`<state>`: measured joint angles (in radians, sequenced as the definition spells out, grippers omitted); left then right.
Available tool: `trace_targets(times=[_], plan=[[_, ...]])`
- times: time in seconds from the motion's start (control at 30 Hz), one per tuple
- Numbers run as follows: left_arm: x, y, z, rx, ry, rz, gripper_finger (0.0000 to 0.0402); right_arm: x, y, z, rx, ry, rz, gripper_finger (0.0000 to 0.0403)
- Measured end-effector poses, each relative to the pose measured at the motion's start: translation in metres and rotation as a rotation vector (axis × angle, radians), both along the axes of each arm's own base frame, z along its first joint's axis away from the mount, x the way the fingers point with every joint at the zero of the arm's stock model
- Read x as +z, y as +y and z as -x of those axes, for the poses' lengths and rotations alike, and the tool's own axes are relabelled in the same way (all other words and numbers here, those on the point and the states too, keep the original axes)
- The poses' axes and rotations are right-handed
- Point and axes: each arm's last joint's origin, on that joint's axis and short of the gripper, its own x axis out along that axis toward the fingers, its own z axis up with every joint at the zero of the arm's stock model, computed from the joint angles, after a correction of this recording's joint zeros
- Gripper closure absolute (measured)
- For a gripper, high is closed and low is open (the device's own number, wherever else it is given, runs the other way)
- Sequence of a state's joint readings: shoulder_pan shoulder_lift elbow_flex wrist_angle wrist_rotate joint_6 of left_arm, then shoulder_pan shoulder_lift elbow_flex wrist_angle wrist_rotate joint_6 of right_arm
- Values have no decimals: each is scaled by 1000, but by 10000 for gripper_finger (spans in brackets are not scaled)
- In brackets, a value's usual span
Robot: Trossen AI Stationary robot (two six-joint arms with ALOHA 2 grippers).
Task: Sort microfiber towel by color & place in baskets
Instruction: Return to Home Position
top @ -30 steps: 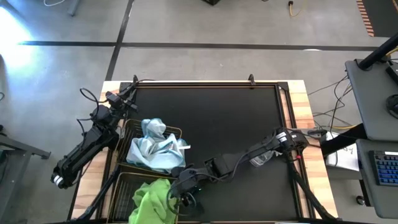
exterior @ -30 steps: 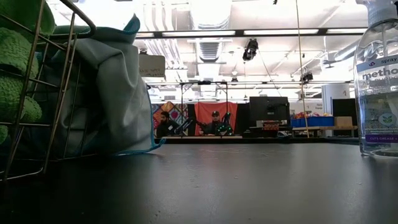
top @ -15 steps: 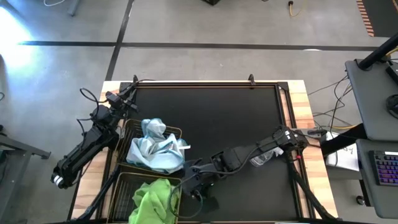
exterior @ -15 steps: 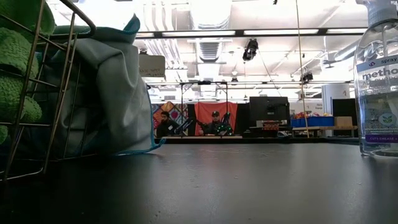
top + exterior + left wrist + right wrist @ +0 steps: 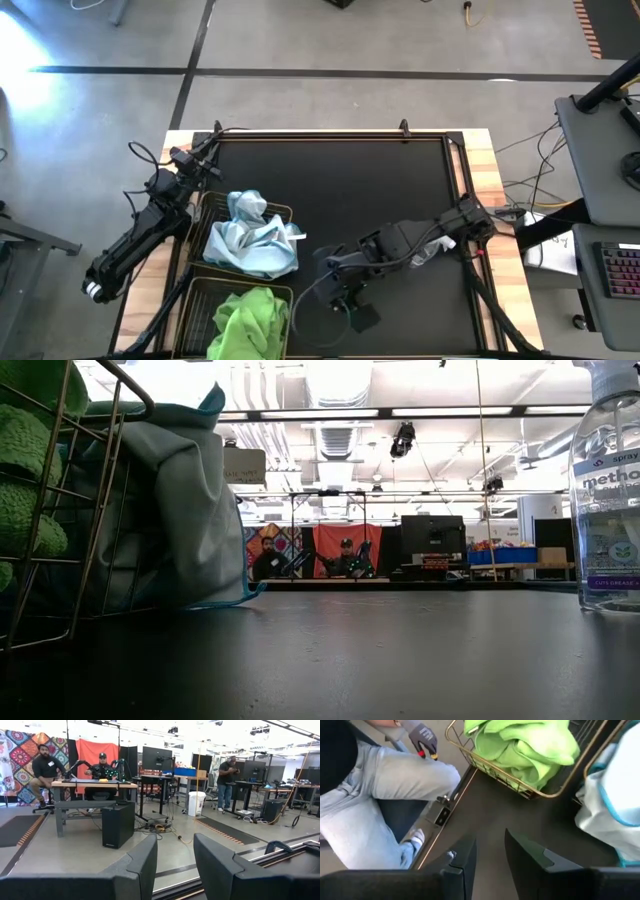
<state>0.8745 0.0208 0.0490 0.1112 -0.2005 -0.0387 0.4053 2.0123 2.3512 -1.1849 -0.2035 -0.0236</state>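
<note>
- Right gripper (image 5: 345, 300): hovers over the black table top (image 5: 340, 180), just beside the 2 baskets and toward the near edge. Its fingers are apart and hold nothing (image 5: 490, 837).
- Left gripper (image 5: 208, 148): waits at the far-left corner. Its fingers are apart and empty (image 5: 175, 837).
- Bright lime green microfiber towels (image 5: 245, 318): heaped in the dark bronze wire-mesh basket (image 5: 197, 305) at the near-left corner.
- Pale blue-white microfiber towels (image 5: 250, 235): heaped in the matching wire-mesh basket (image 5: 205, 200) next along the left edge. 1 fold hangs over the rim toward the table's middle.
- Sorting looks done, with no loose cloth on the table.
- Risk 1: the clear plastic spray bottle (image 5: 428, 252) stands under the right forearm near the right edge. A low swing home may knock it over.
- Risk 2: the overhanging pale blue fold lies close to the right gripper. A sideways sweep may snag it and drag it out.
- Risk 3: a person's jeans-clad leg (image 5: 385, 785) and gloved hand (image 5: 422, 737) are just beyond the near edge, close to the arm's reach.
- Hidden: the bottle is mostly covered by the arm from above and cut off in the low view (image 5: 608, 490).
- Hidden: the green basket runs past the high view's bottom edge.
- Hidden: the cloths per heap cannot be counted, and neither arm shows in the low view.
</note>
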Motion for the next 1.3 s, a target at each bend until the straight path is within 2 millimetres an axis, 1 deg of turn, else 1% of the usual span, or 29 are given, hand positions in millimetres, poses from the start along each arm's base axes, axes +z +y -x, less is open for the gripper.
trace_targets(times=[0.23,0.3,0.4,0.47,0.57,0.77,0.87,1.0,1.07,1.13,1.3], plan=[[0,0,0,0,0,0,288,30,-11,25,3,-43,-1,316],[0,0,0,0,0,0,288,38,-16,34,-21,-53,31,318],[0,0,0,0,0,0,288,48,-24,45,-104,-75,97,321],[0,0,0,0,0,0,288,53,-28,51,-153,-91,127,322],[0,0,0,0,0,0,288,60,-34,61,-172,-95,143,320],[0,0,0,0,0,0,288,76,-48,90,-230,-120,144,314],[0,0,0,0,0,0,288,80,-55,102,-284,-155,135,317],[0,0,0,0,0,0,288,74,-60,113,-320,-196,98,323],[0,0,0,0,0,0,288,65,-62,118,-321,-211,89,325],[0,0,0,0,0,0,288,53,-63,122,-322,-212,87,325],[0,0,0,0,0,0,288,11,-68,134,-352,-173,77,327]])
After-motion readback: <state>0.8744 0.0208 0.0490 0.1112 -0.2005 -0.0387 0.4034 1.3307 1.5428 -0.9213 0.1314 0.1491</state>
